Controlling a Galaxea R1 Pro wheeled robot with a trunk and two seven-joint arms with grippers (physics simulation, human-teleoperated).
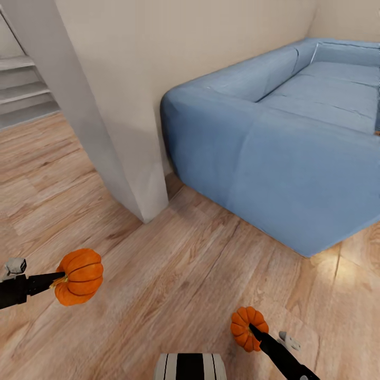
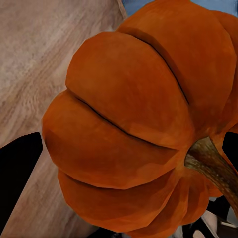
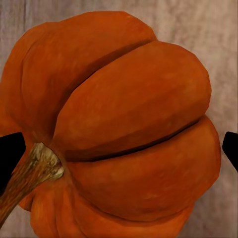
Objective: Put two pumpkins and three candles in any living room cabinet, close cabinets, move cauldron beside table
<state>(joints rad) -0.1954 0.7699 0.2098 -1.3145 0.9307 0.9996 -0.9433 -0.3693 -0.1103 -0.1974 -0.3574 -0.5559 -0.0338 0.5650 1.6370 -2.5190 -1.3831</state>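
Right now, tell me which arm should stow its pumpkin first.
Neither is clearly better: left gripper and right gripper each hold a pumpkin, and I see a blue sofa, not the cabinet.

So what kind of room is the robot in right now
Most likely a home living room: a large blue sofa stands against a plain wall, the wood floor runs throughout, and stairs rise behind a wall corner. Each gripper carries a pumpkin.
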